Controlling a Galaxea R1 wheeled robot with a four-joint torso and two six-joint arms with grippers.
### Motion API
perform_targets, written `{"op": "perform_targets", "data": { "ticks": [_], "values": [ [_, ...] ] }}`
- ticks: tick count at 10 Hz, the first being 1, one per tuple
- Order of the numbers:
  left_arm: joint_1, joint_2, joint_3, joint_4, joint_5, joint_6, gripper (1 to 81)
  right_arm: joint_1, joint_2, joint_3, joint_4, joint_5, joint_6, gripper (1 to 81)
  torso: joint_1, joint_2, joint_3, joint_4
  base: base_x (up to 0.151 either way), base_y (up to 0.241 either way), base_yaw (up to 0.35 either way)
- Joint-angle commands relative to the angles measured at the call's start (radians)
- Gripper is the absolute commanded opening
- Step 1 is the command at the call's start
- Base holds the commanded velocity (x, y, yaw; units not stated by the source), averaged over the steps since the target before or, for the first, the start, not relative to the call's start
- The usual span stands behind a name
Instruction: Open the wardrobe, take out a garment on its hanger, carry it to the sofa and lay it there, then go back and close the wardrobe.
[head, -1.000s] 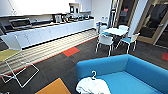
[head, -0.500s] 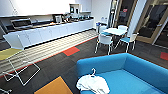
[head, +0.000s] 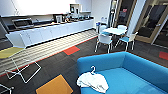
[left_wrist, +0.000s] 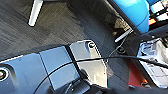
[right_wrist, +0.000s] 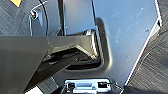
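dark grey carpet floor (head: 62, 62) with orange and red squares; white kitchen counter (head: 50, 31) along far wall, white table (head: 113, 30) with white-and-teal chairs (head: 103, 40) beyond. bright blue padded sofa (head: 140, 67), smooth upholstery. white garment (head: 92, 82) crumpled, soft, at left end of seat, thin white hanger (head: 93, 70) hook sticking up. grippers' state: cannot tell.

I see a long white counter (head: 50, 31) along the wall, white-and-teal chairs (head: 104, 40) around a table (head: 115, 31), orange carpet tile (head: 55, 86).
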Motion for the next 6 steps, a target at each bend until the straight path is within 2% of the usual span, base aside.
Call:
{"op": "perform_targets", "data": {
  "ticks": [1,6],
  "values": [
    [-0.048,0.004,0.0,0.031,0.018,0.004,81.1,0.017,0.012,0.009,-0.011,-0.057,-0.007,81.1,0.001,0.0,0.0,0.0,-0.111,0.0,0.0],
    [-0.042,0.007,-0.003,0.036,0.019,0.004,81.1,0.016,0.014,0.009,-0.01,-0.057,-0.007,81.1,0.001,0.0,0.0,0.0,-0.111,0.0,0.0]
  ]
}}
